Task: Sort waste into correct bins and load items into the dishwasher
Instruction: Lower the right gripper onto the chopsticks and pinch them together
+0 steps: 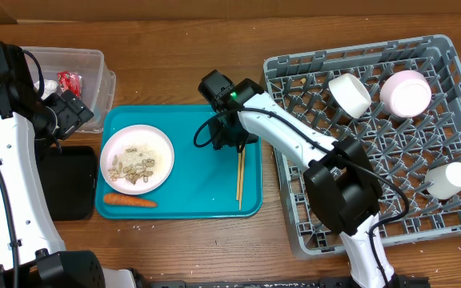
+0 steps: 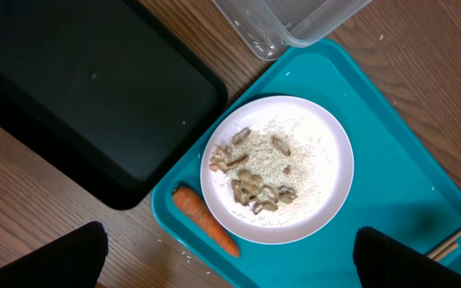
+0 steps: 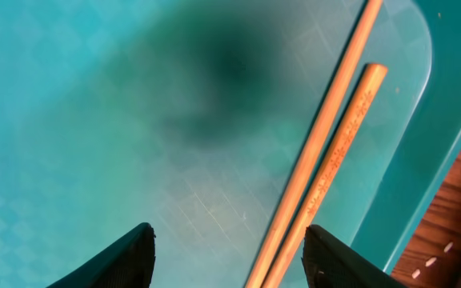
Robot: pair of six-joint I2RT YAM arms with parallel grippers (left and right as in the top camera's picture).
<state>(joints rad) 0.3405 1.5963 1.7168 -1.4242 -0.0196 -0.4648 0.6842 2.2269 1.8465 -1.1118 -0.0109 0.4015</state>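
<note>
Chopsticks (image 3: 318, 160): flat on my teal tray (image 3: 70, 120), 3 o'clock of the plate (image 1: 165, 148).
Right pincer (image 3: 229, 260): spread, straddling them, gripping nothing.
Left pincer (image 2: 230, 272): spread wide, empty.
Carrot stick (image 1: 130, 201): I see it at plate's 6 o'clock.

i work over a brown wooden table (image 1: 182, 48), its grain evenly lit all around the teal tray (image 1: 202, 180).

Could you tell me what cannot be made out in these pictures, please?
Overhead: fingertips of the right gripper, hidden beneath its wrist.
Overhead: part of the clear tub, behind the left arm.
Left wrist: most of the chopsticks, behind the gripper's right finger.
</note>
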